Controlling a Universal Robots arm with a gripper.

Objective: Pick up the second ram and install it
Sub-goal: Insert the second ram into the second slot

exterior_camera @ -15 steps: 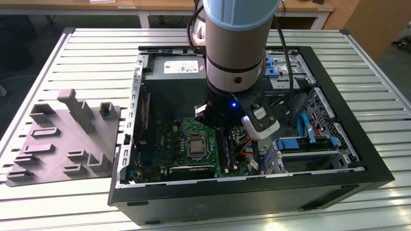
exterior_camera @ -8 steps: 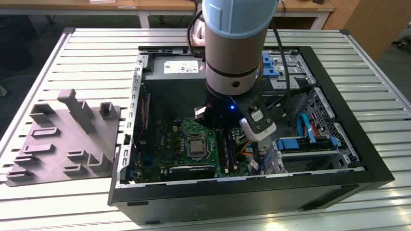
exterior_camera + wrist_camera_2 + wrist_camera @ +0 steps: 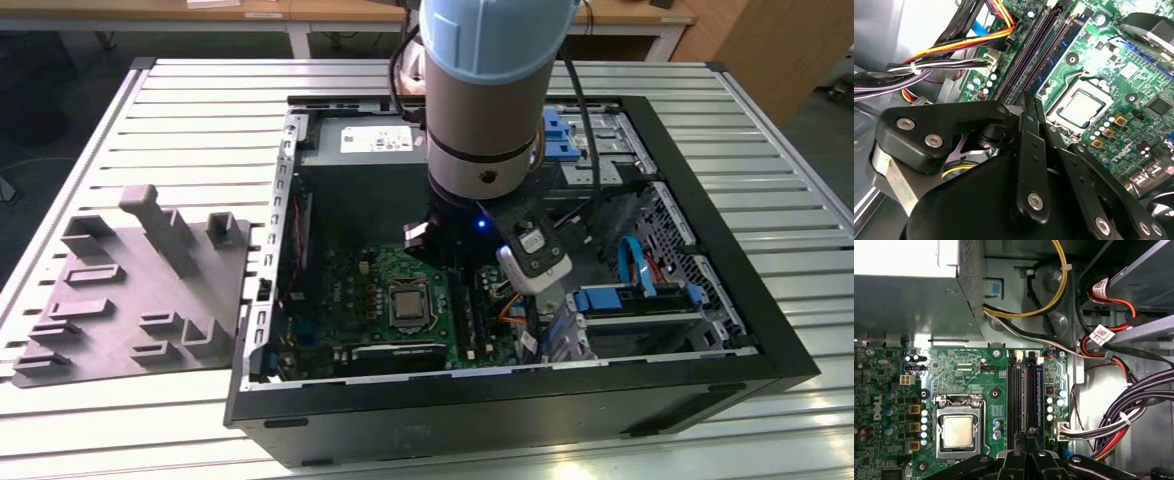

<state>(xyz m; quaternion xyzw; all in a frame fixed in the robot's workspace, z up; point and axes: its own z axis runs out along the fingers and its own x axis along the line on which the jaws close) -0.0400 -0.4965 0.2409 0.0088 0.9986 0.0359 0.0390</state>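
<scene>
A: End effector [image 3: 1029, 102] [image 3: 1026, 436] state?

B: Closed. In both wrist views the 2 fingertips are pressed together. It hangs low inside the open computer case [image 3: 747, 335], tips aimed at the motherboard [image 3: 969, 370].

A: Where's the ram?

B: In the second wrist view, 1 dark-blue ram stick [image 3: 1061, 47] stands on edge in a motherboard slot, its near end just beside the tips. It's between the dark slots [image 3: 1024, 57] and the processor socket [image 3: 1081, 107]. I can't tell if the tips touch it, or whether it's the 1st or the 2nd stick.

A: What else is close by?

B: In the first wrist view the slots [image 3: 1014, 395] run straight out from the tips. The socket [image 3: 957, 431] is to one side of them and the cable bundle [image 3: 1124, 420] to the other. The grey power supply [image 3: 904, 300] is beyond the slots.

A: And outside the case?

B: The grey moulded tray [image 3: 120, 290] lies on the slatted tabletop [image 3: 200, 110], well apart from the end effector.
</scene>
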